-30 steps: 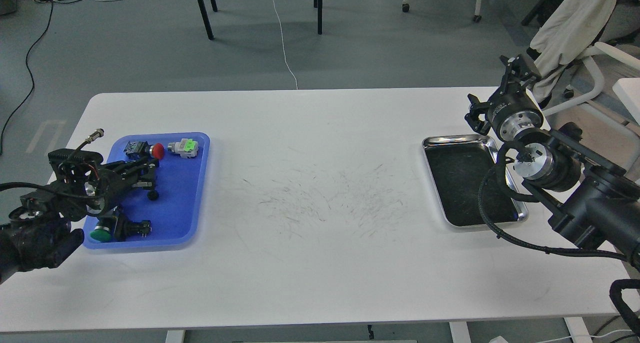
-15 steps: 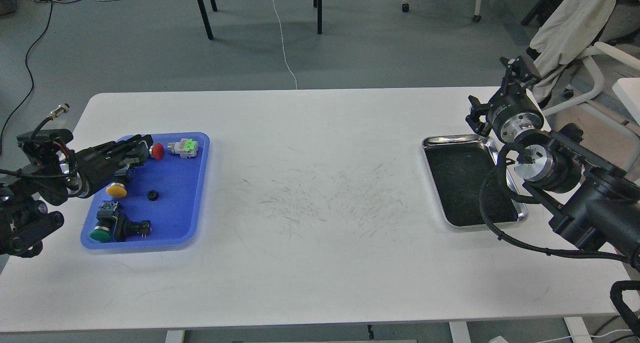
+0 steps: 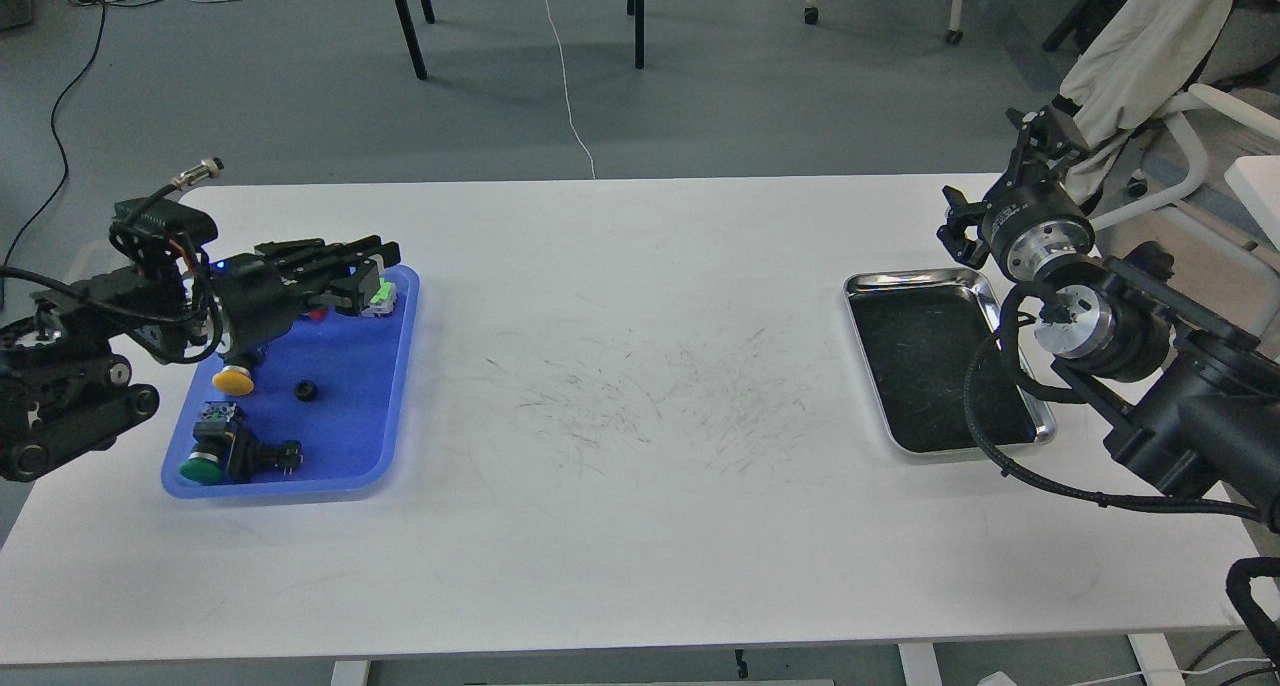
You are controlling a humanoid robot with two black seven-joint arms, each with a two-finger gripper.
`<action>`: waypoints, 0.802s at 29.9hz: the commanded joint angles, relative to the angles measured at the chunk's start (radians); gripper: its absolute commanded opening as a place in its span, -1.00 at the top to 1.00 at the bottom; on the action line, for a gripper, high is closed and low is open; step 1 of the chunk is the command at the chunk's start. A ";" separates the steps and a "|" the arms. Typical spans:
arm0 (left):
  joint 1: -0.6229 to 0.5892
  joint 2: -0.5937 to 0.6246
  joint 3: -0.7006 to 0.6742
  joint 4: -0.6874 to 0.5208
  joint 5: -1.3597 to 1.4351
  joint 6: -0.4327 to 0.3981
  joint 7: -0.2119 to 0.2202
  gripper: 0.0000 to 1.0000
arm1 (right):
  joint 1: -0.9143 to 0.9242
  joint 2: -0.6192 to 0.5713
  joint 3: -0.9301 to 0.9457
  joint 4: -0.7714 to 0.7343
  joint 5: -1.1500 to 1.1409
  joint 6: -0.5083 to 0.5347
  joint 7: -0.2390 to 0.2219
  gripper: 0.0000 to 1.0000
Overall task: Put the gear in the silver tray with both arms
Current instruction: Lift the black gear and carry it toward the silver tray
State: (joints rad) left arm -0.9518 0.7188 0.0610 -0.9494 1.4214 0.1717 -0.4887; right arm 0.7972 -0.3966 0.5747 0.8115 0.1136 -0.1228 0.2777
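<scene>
Two arms are working, and we are at the pick step: our left gripper (image 3: 385,256) is hovering over the blue tray (image 3: 390,436), nearer its far right corner than half a second ago. Whether our left gripper is clenched, we cannot tell; the right one is wide open. Next we are needing a descent onto one part. Our right gripper (image 3: 1040,131) is waiting beyond the silver tray (image 3: 905,281), far right of the blue tray.

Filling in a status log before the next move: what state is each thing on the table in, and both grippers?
silver tray: empty, flat on the table's right side.
blue tray: holds several parts.
yellow button: lying in the blue tray.
green button: lying at the tray's near corner.
small black part: loose mid-tray.
left gripper: over the tray's far end, jaws unclear.
right gripper: raised beyond the silver tray, jaws wide open.
</scene>
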 commanded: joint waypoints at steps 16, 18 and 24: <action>-0.018 -0.396 0.074 -0.055 0.129 -0.051 0.000 0.97 | 0.069 -0.056 -0.091 -0.005 0.003 0.000 -0.012 -0.99; -0.016 -0.441 0.088 -0.040 0.131 -0.051 0.000 0.97 | 0.073 -0.056 -0.092 -0.006 0.003 0.000 -0.014 -0.99; -0.007 -0.580 0.108 0.018 0.128 -0.052 0.000 0.97 | 0.071 -0.056 -0.093 -0.006 0.003 0.000 -0.014 -0.99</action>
State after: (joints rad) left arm -0.9646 0.2007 0.1602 -0.9740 1.5511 0.1199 -0.4887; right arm 0.8695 -0.4526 0.4824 0.8053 0.1166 -0.1227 0.2639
